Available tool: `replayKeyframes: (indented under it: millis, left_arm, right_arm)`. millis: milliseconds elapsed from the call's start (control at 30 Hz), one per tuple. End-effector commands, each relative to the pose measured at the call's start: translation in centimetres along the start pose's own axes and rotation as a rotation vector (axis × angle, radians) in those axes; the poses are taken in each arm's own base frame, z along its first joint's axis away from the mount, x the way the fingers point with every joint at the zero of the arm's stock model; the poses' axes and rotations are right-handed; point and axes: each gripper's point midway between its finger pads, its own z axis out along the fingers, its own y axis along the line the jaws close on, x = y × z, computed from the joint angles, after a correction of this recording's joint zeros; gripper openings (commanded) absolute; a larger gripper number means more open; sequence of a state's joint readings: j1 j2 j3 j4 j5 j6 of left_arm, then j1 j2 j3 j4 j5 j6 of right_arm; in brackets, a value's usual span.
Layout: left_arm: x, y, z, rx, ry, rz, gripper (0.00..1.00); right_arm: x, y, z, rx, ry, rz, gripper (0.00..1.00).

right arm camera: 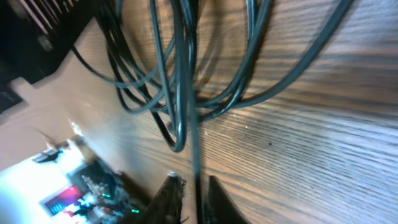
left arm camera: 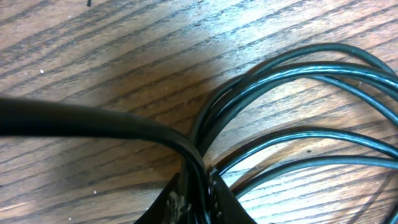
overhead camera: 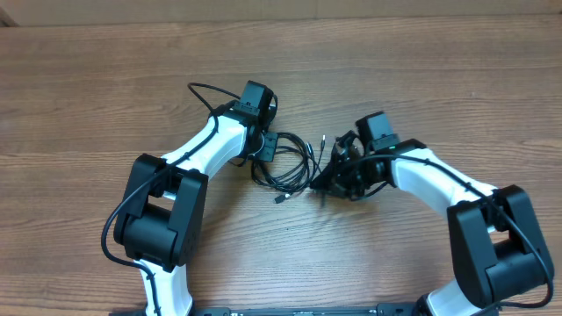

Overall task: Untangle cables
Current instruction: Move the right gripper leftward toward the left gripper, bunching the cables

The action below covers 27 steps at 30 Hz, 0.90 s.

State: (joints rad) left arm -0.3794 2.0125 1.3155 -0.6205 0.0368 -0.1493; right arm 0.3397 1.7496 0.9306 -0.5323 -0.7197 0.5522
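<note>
Only wrist views reveal: left hand (left arm camera: 198,190) clamps cables (left arm camera: 298,71); right hand (right arm camera: 195,194) grip unclear.

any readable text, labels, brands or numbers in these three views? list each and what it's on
No text can be read in any view.
cables: no print visible on the jackets.
table: plain wood grain, no markings.
bright patch, lower left of the right wrist view: coloured shapes that might be a screen or label, too blurred to read.
</note>
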Motion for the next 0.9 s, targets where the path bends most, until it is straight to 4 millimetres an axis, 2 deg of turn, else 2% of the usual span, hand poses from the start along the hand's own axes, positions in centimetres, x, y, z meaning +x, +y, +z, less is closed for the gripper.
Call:
replayKeyframes:
  millis: [0, 67, 167, 333, 400, 467, 600, 767, 867]
  left_arm:
    - [0.7, 2.1, 1.0, -0.088, 0.031, 0.009, 0.17]
    - [0.8, 2.5, 1.0, -0.111, 0.031, 0.002, 0.17]
    - [0.8, 2.9, 0.8, -0.133, 0.035, -0.002, 0.18]
    - [0.5, 3.1, 0.2, -0.136, 0.045, -0.029, 0.35]
    - [0.5, 3.3, 0.0, -0.135, 0.051, -0.04, 0.46]
    - [0.5, 3.3, -0.1, -0.122, 0.056, -0.048, 0.53]
    - [0.5, 2.3, -0.2, -0.039, 0.067, -0.071, 0.55]
    - [0.4, 1.9, -0.2, 0.012, 0.07, -0.083, 0.52]
    - [0.4, 1.9, -0.2, 0.012, 0.07, -0.083, 0.51]
  right_arm:
    - [-0.2, 0.1, 0.9, 0.088, -0.04, -0.069, 0.22]
    - [-0.2, -0.2, 1.2, 0.124, -0.055, -0.072, 0.24]
    - [-0.3, -0.3, 1.2, 0.135, -0.061, -0.075, 0.23]
    - [0.0, 0.4, 1.2, 0.105, -0.043, -0.048, 0.26]
    - [-0.1, 0.7, 0.9, 0.109, -0.038, -0.045, 0.27]
    - [-0.2, 1.1, 0.5, 0.119, -0.038, -0.047, 0.27]
    - [-1.9, 2.7, -0.8, 0.146, -0.095, -0.077, 0.27]
    - [-4.0, 4.6, -1.6, 0.13, -0.172, -0.154, 0.25]
    - [-4.7, 5.0, -1.6, 0.12, -0.197, -0.172, 0.19]
